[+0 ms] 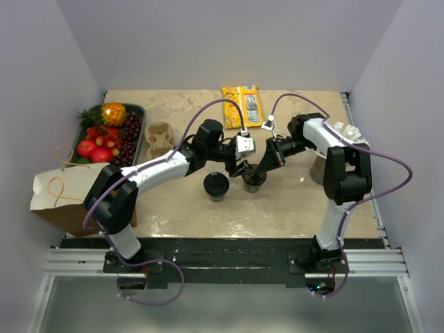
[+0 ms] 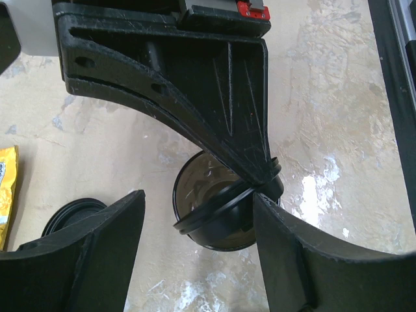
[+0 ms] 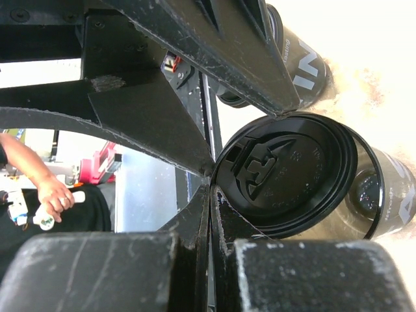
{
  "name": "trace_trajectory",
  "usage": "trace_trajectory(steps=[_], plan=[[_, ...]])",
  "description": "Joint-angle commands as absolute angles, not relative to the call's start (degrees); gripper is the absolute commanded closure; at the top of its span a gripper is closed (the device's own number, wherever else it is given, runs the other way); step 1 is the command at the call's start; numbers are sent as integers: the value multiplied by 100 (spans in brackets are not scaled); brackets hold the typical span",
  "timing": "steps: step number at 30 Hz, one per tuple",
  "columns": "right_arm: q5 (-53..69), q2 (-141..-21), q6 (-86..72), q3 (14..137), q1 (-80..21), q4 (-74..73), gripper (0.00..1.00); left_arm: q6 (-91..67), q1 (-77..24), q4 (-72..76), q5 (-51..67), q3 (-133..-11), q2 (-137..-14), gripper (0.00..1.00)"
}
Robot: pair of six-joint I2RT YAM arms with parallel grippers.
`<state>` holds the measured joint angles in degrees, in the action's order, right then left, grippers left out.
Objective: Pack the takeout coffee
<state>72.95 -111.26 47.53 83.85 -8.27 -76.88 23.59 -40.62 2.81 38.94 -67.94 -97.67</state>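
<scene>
Black lid (image 3: 286, 172) is pinched at its rim by the closed right gripper (image 3: 211, 177), tilted over the open coffee cup (image 1: 253, 180), at 3 o'clock of the lidded cup (image 1: 216, 184). Left gripper (image 2: 198, 198) is spread astride the open cup, nothing held. If pressed askew, the lid could be seated crooked, or the cup tipped.

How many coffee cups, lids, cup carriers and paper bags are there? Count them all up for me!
Coffee cups: 2, one and another
Lids: 2, one on a cup, one lid pinched by the right gripper
Cup carriers: 1
Paper bags: 1
Total: 6
</scene>
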Motion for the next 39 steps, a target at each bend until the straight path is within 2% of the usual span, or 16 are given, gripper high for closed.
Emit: trace_trajectory(steps=[1,13,29,39], plan=[[7435,-10872,4597,8420,-782,-8016,100,2479,-4096,510,4104,-7093,-9756,28],[7752,-10881,4351,8332,-668,-7972,100,2918,-4096,158,4105,-6803,-9343,27],[7691,-11136,4122,8253,-264,-7893,100,2944,-4236,299,4105,-7014,-9765,27],[7524,-11083,3850,8165,-193,-7638,96,2980,-4333,615,3780,-7075,-10002,27]])
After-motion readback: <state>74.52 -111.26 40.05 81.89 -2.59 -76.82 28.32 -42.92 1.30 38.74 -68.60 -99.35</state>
